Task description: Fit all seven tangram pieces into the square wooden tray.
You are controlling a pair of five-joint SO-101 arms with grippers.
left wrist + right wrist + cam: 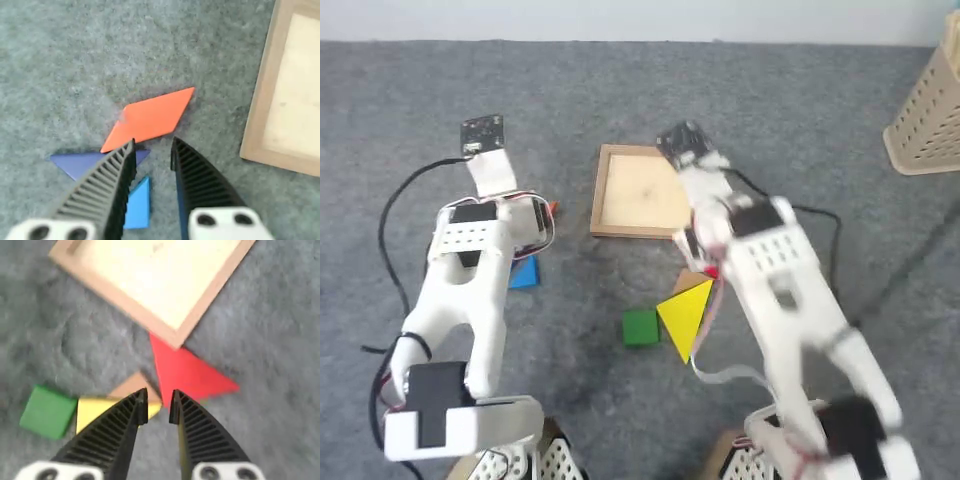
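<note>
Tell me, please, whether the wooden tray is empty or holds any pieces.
Empty where visible: the wooden tray shows bare wood; the right arm hides one side. The red triangle lies outside.

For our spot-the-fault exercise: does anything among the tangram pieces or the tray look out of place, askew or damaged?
Nothing looks damaged. The square wooden tray is empty. One oddity outside it: a tan piece seems to overlap the yellow triangle, crowded against the red triangle, whose tip touches the tray's corner.
</note>
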